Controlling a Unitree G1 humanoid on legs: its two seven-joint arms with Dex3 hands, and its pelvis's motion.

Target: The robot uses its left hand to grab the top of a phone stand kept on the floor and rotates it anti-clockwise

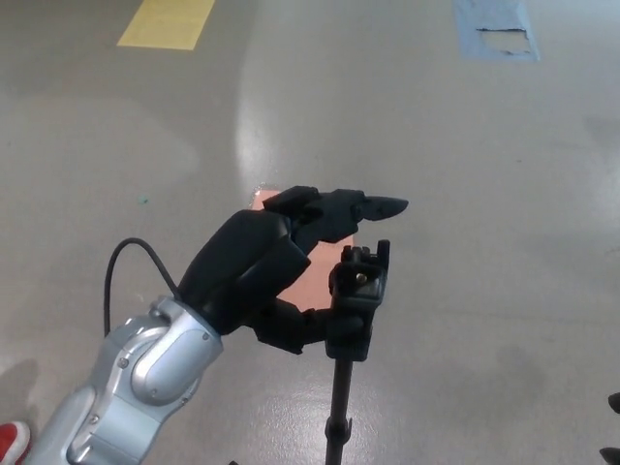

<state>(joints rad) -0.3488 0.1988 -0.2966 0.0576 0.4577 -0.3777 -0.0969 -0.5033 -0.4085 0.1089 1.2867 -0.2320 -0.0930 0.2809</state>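
Grey polished floor [465,145], glossy, with a pale streak of reflected light running up its middle; this surface fills the whole head view. Phone stand [354,320]: black, upright on a thin pole that rises from the bottom edge of the picture, slightly right of centre; its clamp head sits at the top, with a small brass-coloured screw visible in it. Left hand [276,262]: black, reaching in from the lower left to the stand's head; the thumb lies low against the left side of the head, while the two thick fingers [339,211] extend together above the clamp top and past it to the right, their tips not closed down on it, so the hand is parted around the head rather than clenched. Silver forearm [136,383]: lower left of the stand, carrying a black cable [121,266] that loops up from the wrist. Pink floor patch [320,266]: on the floor behind the stand, mostly hidden by the hand. Yellow floor marking [167,21]: far upper left of the stand. Blue sheet [494,27]: far upper right of the stand. Red object [10,441]: at the bottom left corner, well left of the stand; too cropped to identify.
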